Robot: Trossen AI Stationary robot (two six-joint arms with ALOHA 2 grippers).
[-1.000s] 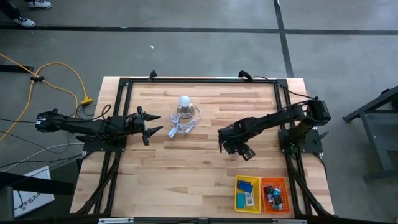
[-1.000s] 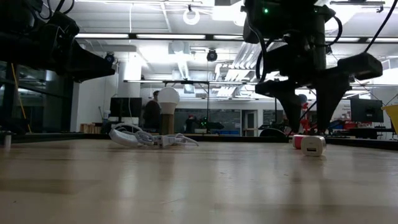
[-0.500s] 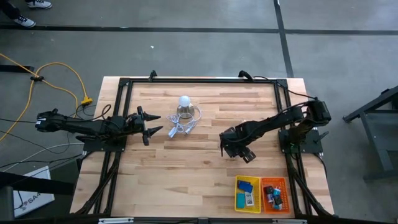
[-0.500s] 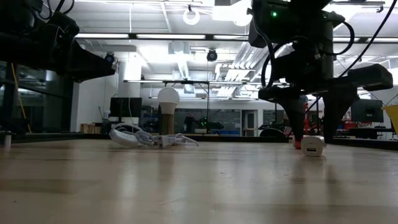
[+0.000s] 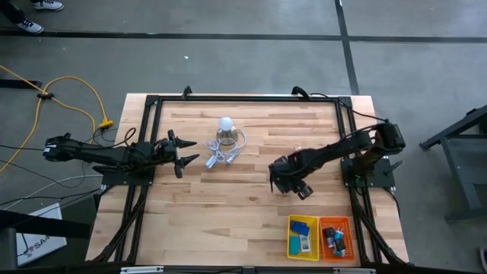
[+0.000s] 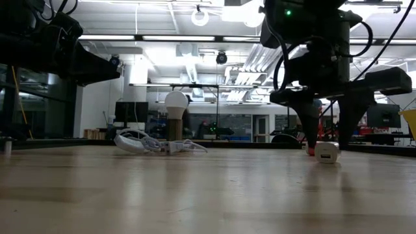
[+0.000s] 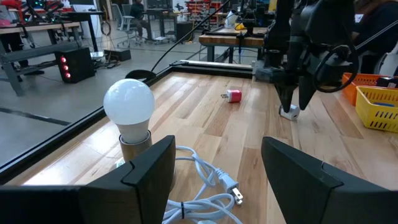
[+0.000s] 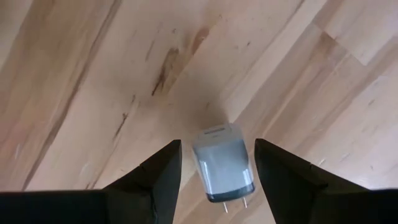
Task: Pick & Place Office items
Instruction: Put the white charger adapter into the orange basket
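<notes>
White charger plug (image 8: 222,163) lies flat on the wooden counter (image 5: 243,221), and you can see it sitting right in the gap of your right gripper (image 8: 216,180). Your right jaws stand open, one dark finger (image 8: 163,174) on each side of the plug, and neither finger touches it. Nothing is held. The plug's two little metal prongs point back toward the wrist camera. In the low view the right gripper (image 6: 323,144) reaches down to the counter with the plug (image 6: 326,152) at its tips. From above, the right gripper (image 5: 290,183) is right of the counter's middle.

A small pink cube (image 7: 234,96) sits on the counter near the plug (image 7: 289,112), a little apart from it, on the far side from the low camera. In the low view only a bit of it (image 6: 311,149) peeks out beside the plug.

The yellow tray (image 5: 303,237) and the orange tray (image 5: 336,237) sit side by side at the counter's near right edge, with small blue and white bits inside them.

Your left gripper (image 5: 185,153) waits at the left side of the counter with its jaws a little over half open and nothing in them. Just past it stand a white light bulb (image 7: 129,106) on its base and a looped white cord (image 7: 205,186).
</notes>
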